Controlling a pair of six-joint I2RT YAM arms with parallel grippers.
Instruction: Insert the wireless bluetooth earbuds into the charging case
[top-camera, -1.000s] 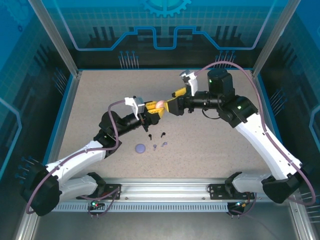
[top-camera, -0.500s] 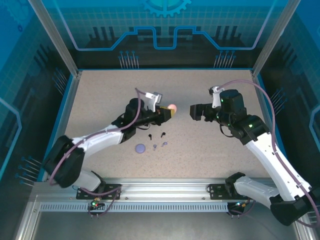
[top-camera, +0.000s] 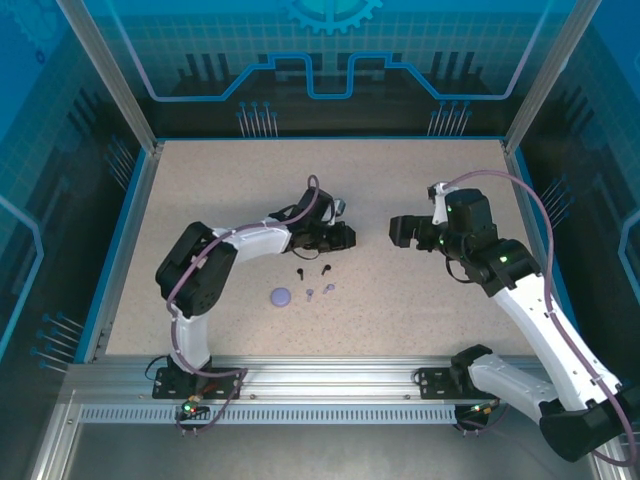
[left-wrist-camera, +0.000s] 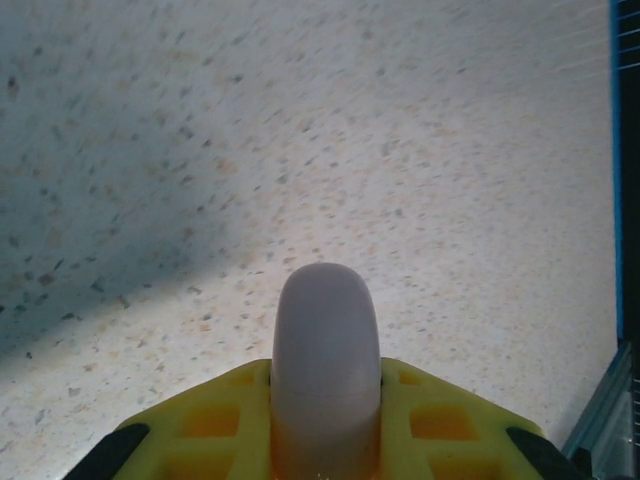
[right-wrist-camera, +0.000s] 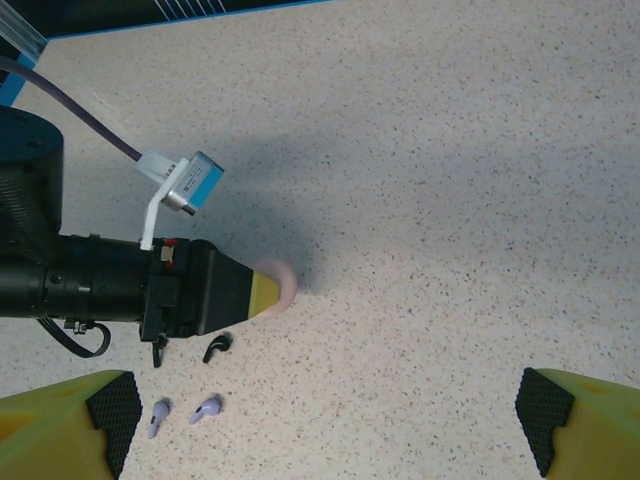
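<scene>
My left gripper (left-wrist-camera: 325, 410) is shut on a pale pink round charging case (left-wrist-camera: 325, 340), held edge-on low over the table. In the right wrist view the case (right-wrist-camera: 277, 285) pokes out of the left gripper's yellow fingertips (right-wrist-camera: 258, 292). Two black earbuds (top-camera: 299, 271) (top-camera: 325, 267) lie just in front of the left gripper (top-camera: 342, 237). Two lavender earbuds (top-camera: 310, 293) (top-camera: 329, 288) lie nearer still, and they show again as lavender earbuds (right-wrist-camera: 207, 407) (right-wrist-camera: 159, 417) below a black earbud (right-wrist-camera: 217, 346). My right gripper (top-camera: 400, 232) (right-wrist-camera: 330, 445) stands open to the right, holding nothing. The pale pink earbuds are out of view.
A lavender round case (top-camera: 281, 296) lies shut on the table left of the lavender earbuds. The speckled table (top-camera: 420, 290) is bordered by a blue rim and metal posts. The left arm's cable and camera block (right-wrist-camera: 190, 185) sit above its wrist.
The right gripper let go of the pink case and drew back to the right. The left gripper carried the case right and down towards the table.
</scene>
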